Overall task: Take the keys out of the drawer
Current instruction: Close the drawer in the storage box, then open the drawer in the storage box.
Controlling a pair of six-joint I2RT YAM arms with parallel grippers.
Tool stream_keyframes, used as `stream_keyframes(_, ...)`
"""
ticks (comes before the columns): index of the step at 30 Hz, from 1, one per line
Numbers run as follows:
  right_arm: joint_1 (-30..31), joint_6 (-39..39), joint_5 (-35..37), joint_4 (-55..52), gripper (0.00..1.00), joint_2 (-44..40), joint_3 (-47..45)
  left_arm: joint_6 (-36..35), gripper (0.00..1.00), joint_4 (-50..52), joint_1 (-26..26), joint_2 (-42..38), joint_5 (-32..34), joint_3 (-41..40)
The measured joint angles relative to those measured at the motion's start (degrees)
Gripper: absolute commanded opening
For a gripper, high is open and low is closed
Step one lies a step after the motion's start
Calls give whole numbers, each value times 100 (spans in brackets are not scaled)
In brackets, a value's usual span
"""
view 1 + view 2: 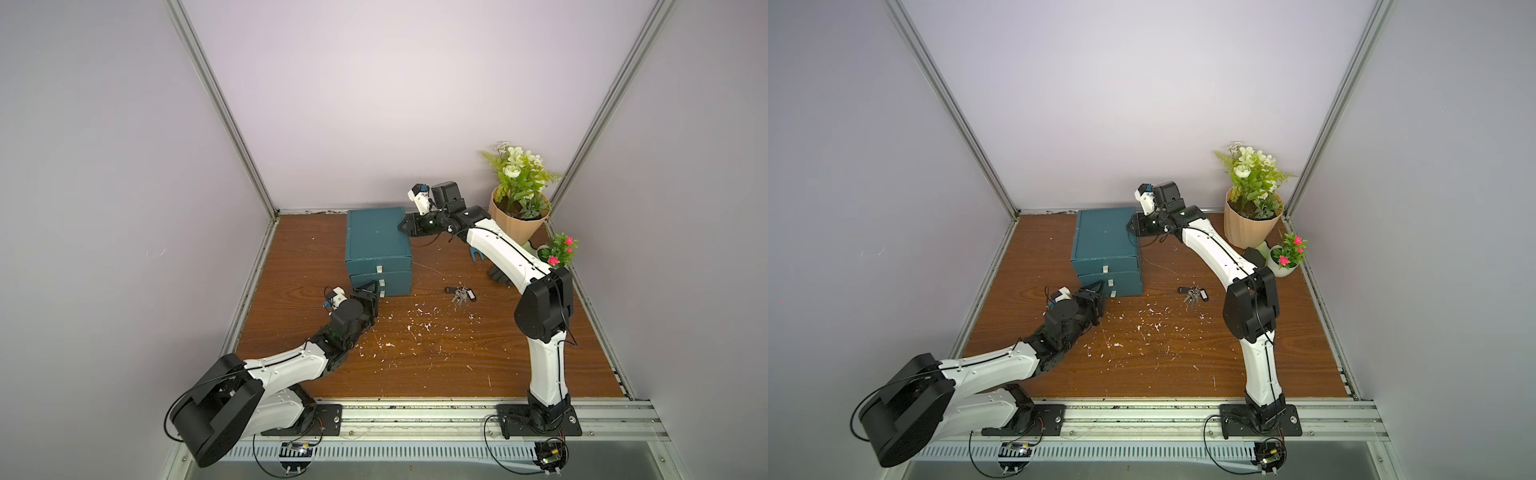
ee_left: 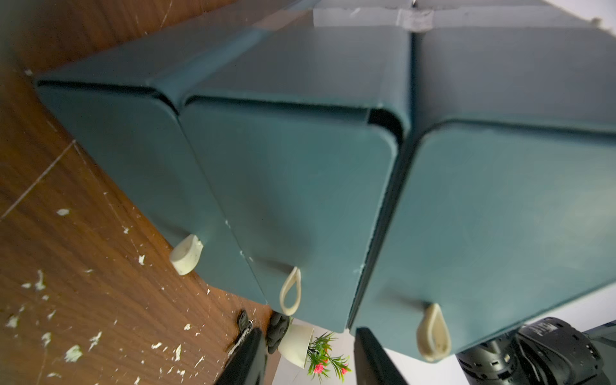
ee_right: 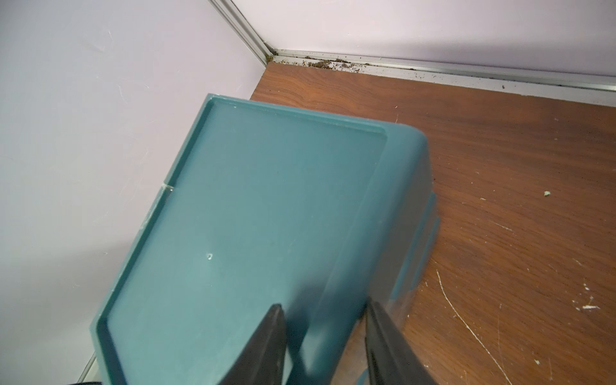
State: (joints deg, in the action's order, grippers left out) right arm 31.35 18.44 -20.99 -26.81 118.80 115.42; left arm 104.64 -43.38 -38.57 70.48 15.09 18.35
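Plainly, one bunch of keys (image 1: 459,294) lies out on the table (image 1: 415,365). It is silver with black tags and shows in both top views (image 1: 1192,294). It sits in front of the drawer unit (image 1: 376,239) and off to its right, apart from it, and nothing touches it. The left wrist view catches a blurred bit of it beyond one finger.

The drawer unit is teal, with three drawers stacked, all pushed in, each front bearing a cream loop handle. The left fingers (image 2: 248,360) point at the lower fronts from the table's near left. They stand apart with a clear gap, and nothing is between them. The middle handle (image 2: 290,291) hangs just ahead of that gap, not within it.

The right fingers (image 3: 271,343) are at the unit's upper right edge, towards its back. They are partly spread, one over the flat top and its partner down beside the side wall, so they straddle the rounded edge. Whether they press on it I cannot tell; they clasp nothing else.

Behind the right arm, a blue garden fork (image 1: 478,254) lies on the table, mostly hidden. In the far right corner stands a tan pot of white flowers and ferns (image 1: 517,216). Just in front of it is a small white pot of pink flowers (image 1: 559,251). White flecks (image 1: 419,328) are scattered over the wood between the arms.
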Motion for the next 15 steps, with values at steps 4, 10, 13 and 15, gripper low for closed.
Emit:
stream_keyframes(4, -2, -2, 2, -2, 43, 0, 0, 118, 41, -358, 0, 299, -94, 0)
stream_keyframes(10, 0, -2, 4, -4, 43, 0, 0, 227, 34, -656, 0, 466, -105, 0)
stream_keyframes(13, 0, -2, 4, -4, 43, 0, 0, 271, 29, -769, 0, 533, -103, 0)
stream_keyframes(15, 0, -2, 4, -4, 43, 0, 0, 313, 29, -822, 0, 592, -96, 0)
